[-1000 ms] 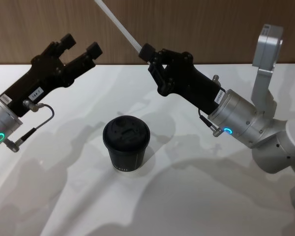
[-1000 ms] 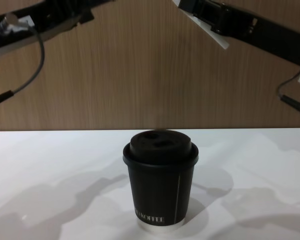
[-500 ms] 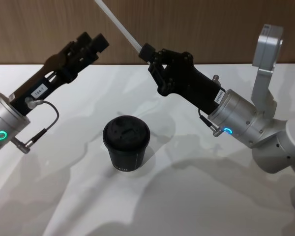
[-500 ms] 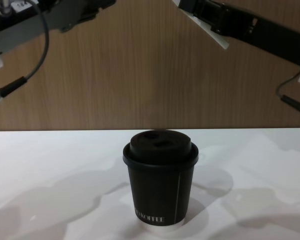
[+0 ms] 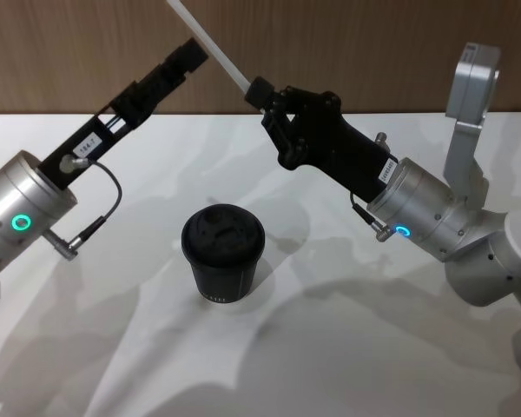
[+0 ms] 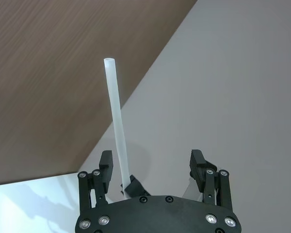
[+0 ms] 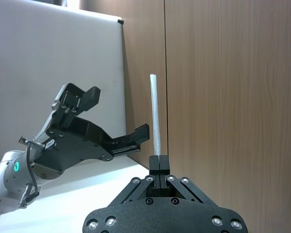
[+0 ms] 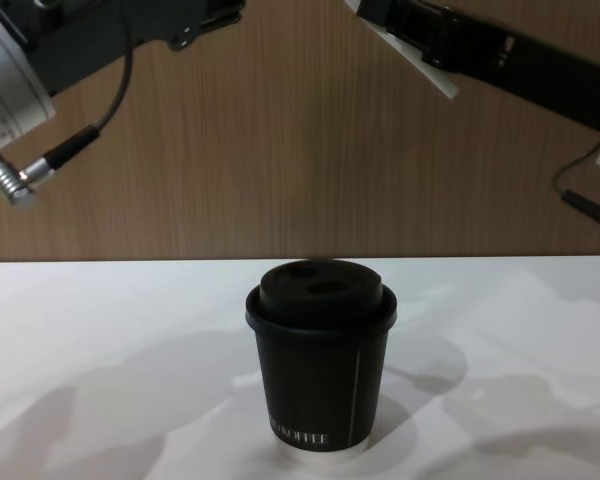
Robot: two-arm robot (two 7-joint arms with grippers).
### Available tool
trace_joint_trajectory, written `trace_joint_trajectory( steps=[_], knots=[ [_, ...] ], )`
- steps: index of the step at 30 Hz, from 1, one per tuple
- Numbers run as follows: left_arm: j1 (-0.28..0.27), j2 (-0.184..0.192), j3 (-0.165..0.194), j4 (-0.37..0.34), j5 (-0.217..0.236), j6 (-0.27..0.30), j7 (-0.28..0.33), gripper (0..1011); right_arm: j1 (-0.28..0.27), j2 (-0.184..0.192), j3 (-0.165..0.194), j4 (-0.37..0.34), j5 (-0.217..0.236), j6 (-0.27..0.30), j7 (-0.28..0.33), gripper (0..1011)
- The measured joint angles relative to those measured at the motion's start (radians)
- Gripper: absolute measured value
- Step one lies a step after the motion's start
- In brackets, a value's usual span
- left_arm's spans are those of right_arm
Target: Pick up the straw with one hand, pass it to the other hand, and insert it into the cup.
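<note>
The white straw (image 5: 210, 43) slants up and to the left, high above the table, with my right gripper (image 5: 258, 90) shut on its lower end. In the right wrist view the straw (image 7: 155, 116) rises straight out of the closed fingers (image 7: 159, 163). My left gripper (image 5: 194, 52) is open and right at the straw's middle. The left wrist view shows the straw (image 6: 116, 131) standing between its spread fingers (image 6: 105, 164), close to one of them and apart from the other. The black lidded cup (image 5: 222, 252) stands upright on the table below both arms, and is large in the chest view (image 8: 322, 365).
The white table (image 5: 347, 347) stretches around the cup. A wood-panelled wall (image 8: 300, 170) stands behind it. The right arm's silver body (image 5: 469, 234) fills the right side, and a black cable with a metal plug (image 8: 20, 175) hangs from the left arm.
My left gripper has swung right and upward and turned edge-on, bringing its open fingers to the straw. The right gripper, the straw and the cup have stayed still.
</note>
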Motion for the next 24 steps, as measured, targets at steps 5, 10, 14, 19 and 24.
trace_joint_trajectory(
  steps=[5,10,14,19,24],
  knots=[
    [-0.023,-0.011,0.011,0.023,-0.021,0.011,-0.007,997,0.0,0.0,0.0,0.0,0.0,0.0,0.0,2],
    [-0.049,-0.023,0.022,0.05,-0.035,0.016,-0.012,999,0.0,0.0,0.0,0.0,0.0,0.0,0.0,2],
    [-0.07,-0.032,0.031,0.072,-0.044,0.017,-0.015,997,0.0,0.0,0.0,0.0,0.0,0.0,0.0,2],
    [-0.09,-0.041,0.039,0.094,-0.05,0.018,-0.017,997,0.0,0.0,0.0,0.0,0.0,0.0,0.0,2],
    [-0.107,-0.048,0.047,0.114,-0.054,0.018,-0.017,996,0.0,0.0,0.0,0.0,0.0,0.0,0.0,2]
  ],
)
